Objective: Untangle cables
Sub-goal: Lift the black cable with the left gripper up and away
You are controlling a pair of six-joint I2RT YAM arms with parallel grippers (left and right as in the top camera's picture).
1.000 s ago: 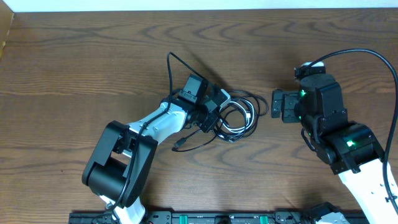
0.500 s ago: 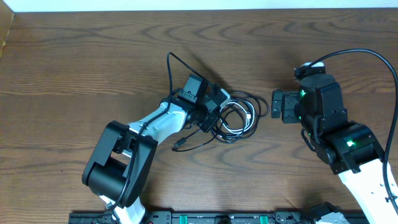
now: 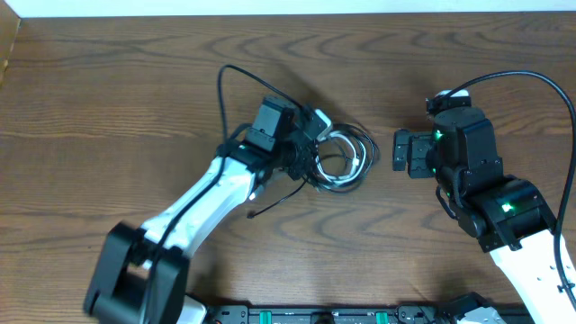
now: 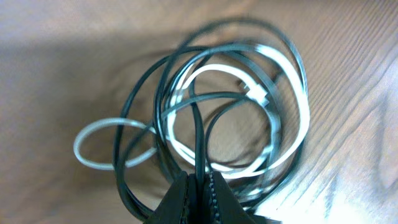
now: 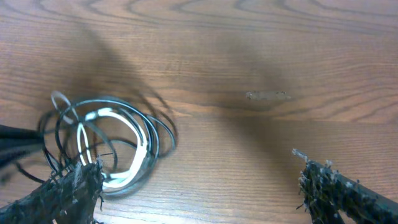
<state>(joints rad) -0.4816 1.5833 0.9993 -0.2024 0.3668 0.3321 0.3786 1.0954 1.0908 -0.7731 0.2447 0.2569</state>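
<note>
overhead / cables: tangled coil of black cords plus one white, lying mid-bench between the two arms. one black strand trails toward the near edge and ends in a loose plug end.
overhead / left gripper: at the coil's left edge, on the cords.
overhead / right gripper: just right of the coil, not touching it.
left wrist / left gripper: jaws pinched tight on black strands at bottom of frame. loops fan out above, with the white cable nested among the black ones. picture is blurred.
right wrist / right gripper: jaws spread wide, nothing between them. coil sits on the bench low-left in frame.
</note>
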